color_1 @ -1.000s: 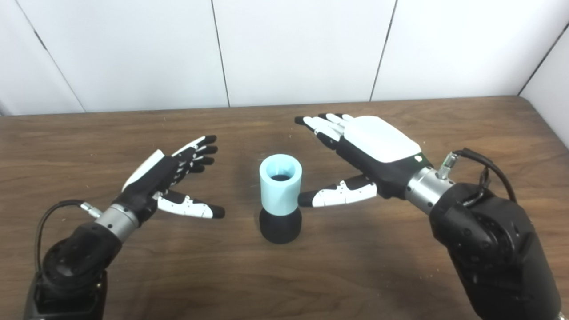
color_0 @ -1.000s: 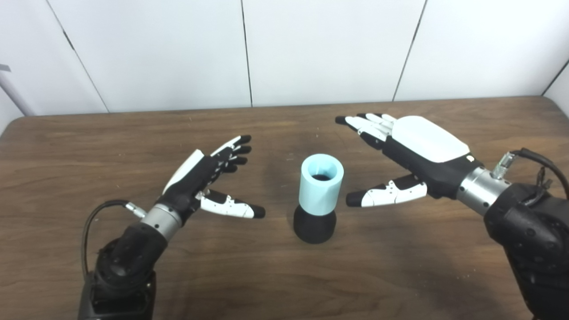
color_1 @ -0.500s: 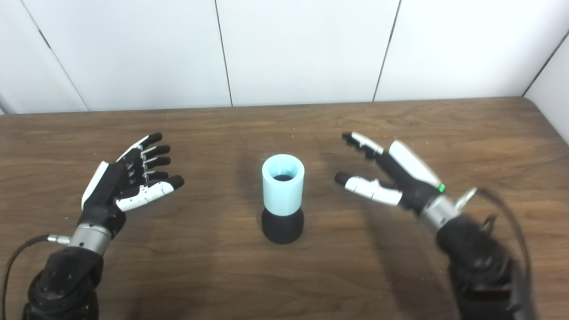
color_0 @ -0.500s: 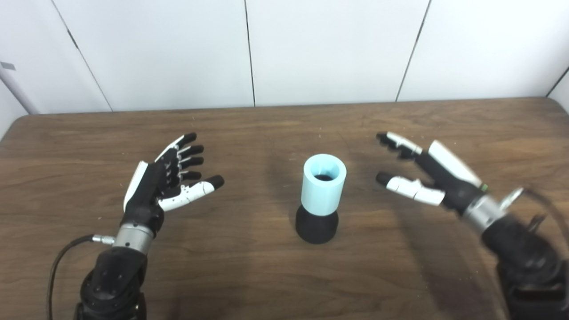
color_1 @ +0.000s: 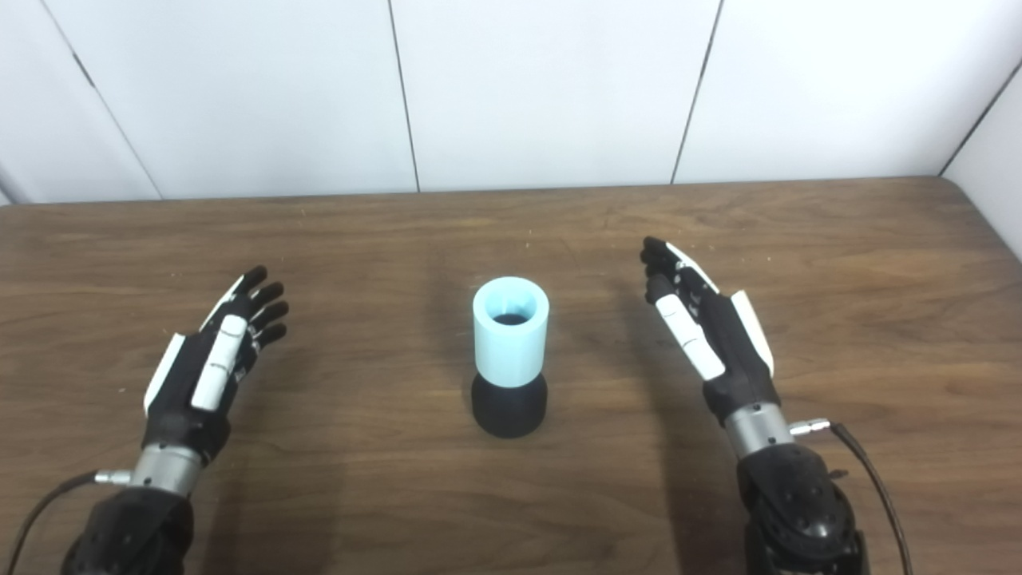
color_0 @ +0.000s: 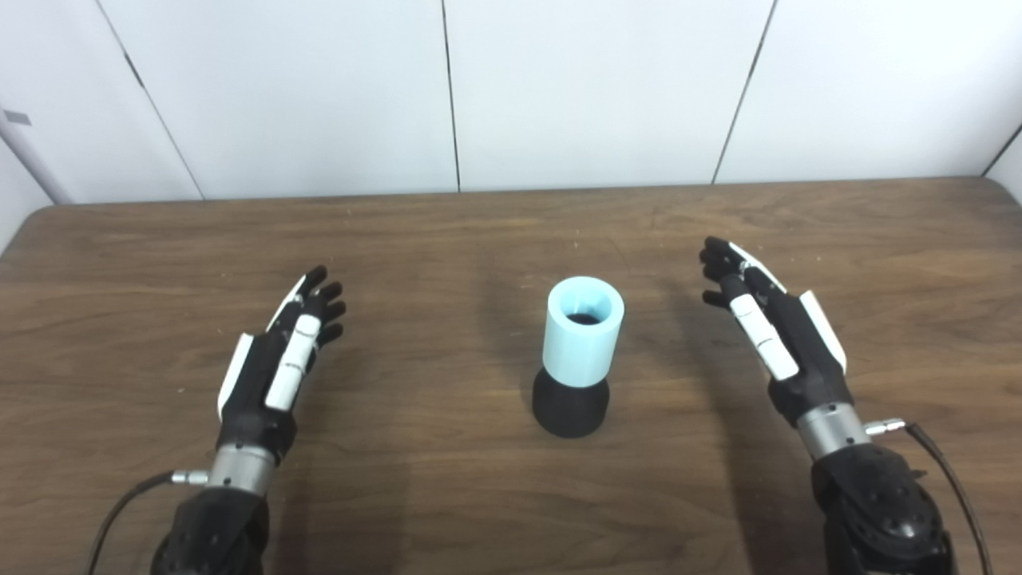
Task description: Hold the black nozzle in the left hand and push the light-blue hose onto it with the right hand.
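Note:
A light-blue hose (color_0: 581, 329), a short hollow cylinder, stands upright on top of the black nozzle (color_0: 570, 404) at the middle of the wooden table (color_0: 447, 495). The two are joined and nothing touches them. My left hand (color_0: 278, 369) hovers well to their left, fingers stretched out and pointing away from me, holding nothing. My right hand (color_0: 770, 331) hovers well to their right in the same flat pose, open and holding nothing.
The brown wooden table reaches to a white panelled wall (color_0: 511, 88) at the back. Cables (color_0: 950, 487) trail from both wrists near the front edge. Nothing else stands on the table.
Both hands have drawn back from the hose and nozzle toward me and outward, thumbs folded in alongside the fingers. The hose and nozzle have stayed put.

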You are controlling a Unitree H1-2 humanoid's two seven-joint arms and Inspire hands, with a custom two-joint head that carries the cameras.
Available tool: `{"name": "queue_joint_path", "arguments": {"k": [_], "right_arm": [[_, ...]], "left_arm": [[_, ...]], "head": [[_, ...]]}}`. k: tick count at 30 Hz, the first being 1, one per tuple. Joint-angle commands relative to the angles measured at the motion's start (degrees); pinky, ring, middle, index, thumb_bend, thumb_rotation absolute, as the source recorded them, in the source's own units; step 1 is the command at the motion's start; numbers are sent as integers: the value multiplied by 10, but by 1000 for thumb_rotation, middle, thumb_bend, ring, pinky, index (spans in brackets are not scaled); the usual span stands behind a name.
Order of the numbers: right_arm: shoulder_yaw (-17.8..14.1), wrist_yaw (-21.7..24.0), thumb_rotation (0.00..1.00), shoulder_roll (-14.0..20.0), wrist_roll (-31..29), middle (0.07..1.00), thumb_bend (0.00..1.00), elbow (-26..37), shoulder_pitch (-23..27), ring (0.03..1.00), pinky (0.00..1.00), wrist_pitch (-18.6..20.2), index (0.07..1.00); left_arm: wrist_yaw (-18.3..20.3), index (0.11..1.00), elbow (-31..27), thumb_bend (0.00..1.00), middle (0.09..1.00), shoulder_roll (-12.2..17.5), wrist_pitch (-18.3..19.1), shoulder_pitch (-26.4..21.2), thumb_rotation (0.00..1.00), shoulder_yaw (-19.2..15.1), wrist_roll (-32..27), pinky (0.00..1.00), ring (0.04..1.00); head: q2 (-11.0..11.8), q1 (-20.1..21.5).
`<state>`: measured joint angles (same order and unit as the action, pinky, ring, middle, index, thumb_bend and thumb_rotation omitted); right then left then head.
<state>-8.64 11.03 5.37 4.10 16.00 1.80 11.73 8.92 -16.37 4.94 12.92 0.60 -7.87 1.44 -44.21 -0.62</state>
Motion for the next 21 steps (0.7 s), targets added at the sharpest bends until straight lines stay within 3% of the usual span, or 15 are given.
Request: {"name": "queue_joint_path", "arguments": {"k": [1,11,16,21], "right_arm": [[-1,-9,984,11,-16,919,410,7,0,932,875,-25,908],[25,-32,1000,6,-18,955,510,-9,-26,979,986,-27,939],[36,-37,1000,1,-26,972,522,-41,-35,999,1000,-57,947],[46,-40,1000,17,-17,988,521,-67,-36,1000,1000,-93,973]], "left_arm": [[-8,932,3,495,934,2,-39,-6,895,7,-9,907,929],[-26,954,46,494,960,2,-93,21,964,25,0,970,963],[-56,951,105,530,961,-12,-183,26,983,26,12,977,962],[-68,950,127,529,959,-12,-218,30,983,31,19,971,959]], "head": [[-1,1],[-3,3],[-3,2],[-2,-4]]}}
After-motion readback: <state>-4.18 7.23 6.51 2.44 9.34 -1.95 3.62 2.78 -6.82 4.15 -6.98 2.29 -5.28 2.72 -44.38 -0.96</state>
